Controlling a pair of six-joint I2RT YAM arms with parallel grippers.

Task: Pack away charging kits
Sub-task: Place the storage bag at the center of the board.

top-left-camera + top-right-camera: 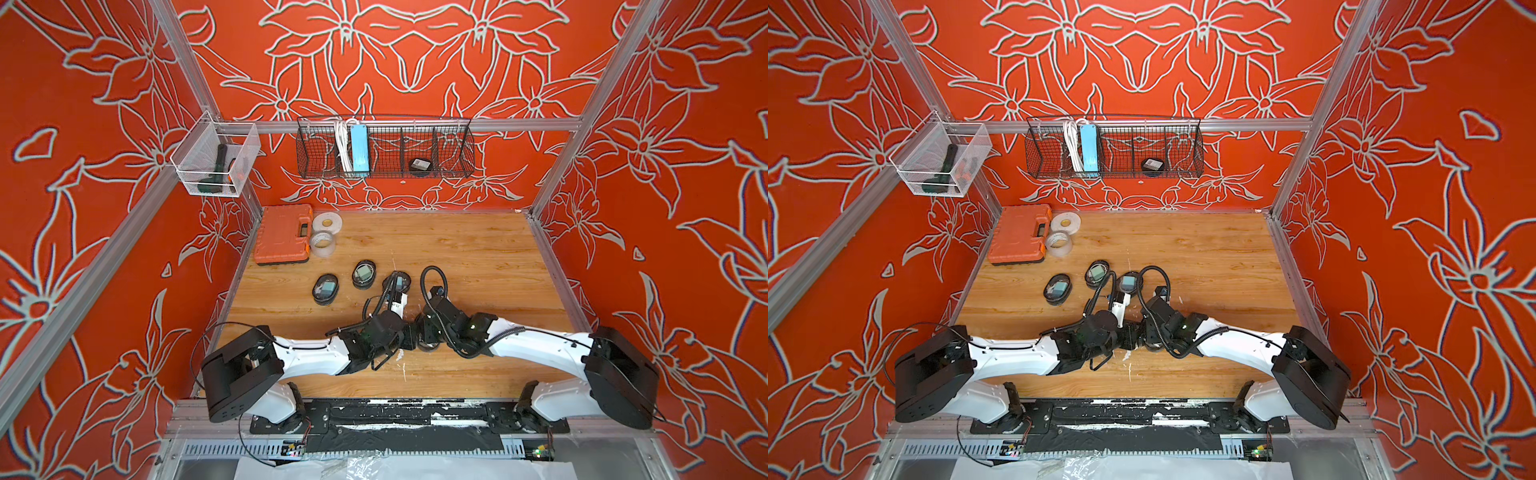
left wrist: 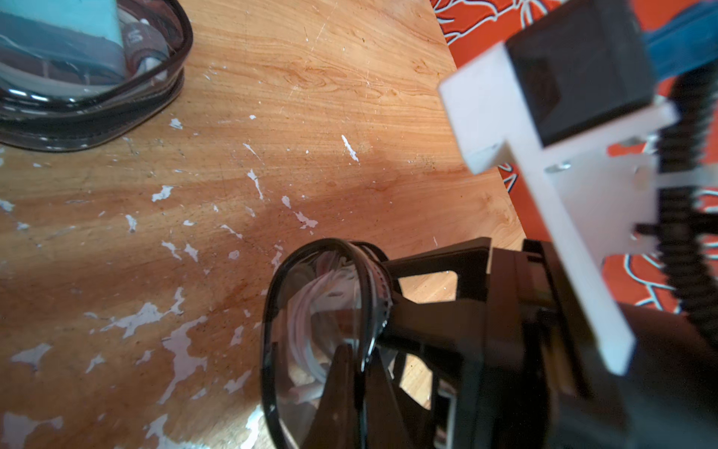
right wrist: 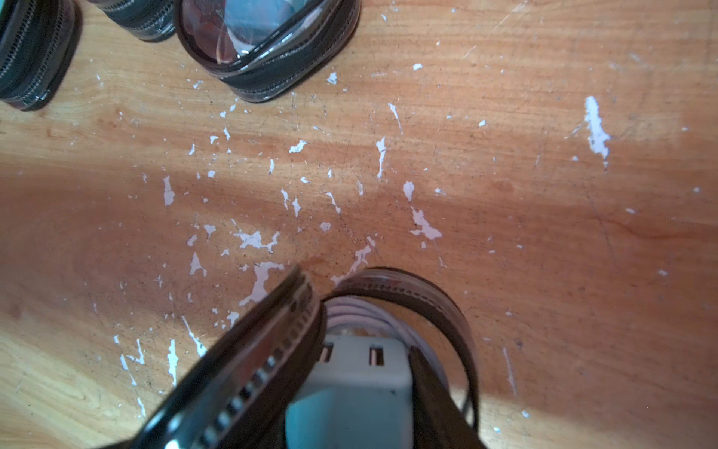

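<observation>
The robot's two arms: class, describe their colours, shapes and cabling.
The left arm and right arm match: glossy white rounded links, bulky black joint housings, and ribbed black conduit looping near each wrist. No markings are legible.

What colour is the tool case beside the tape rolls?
The tool case is orange, clearest in a top view.

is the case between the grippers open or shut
Open: lid gapes off the case, teal plug and white cable showing inside.
</observation>
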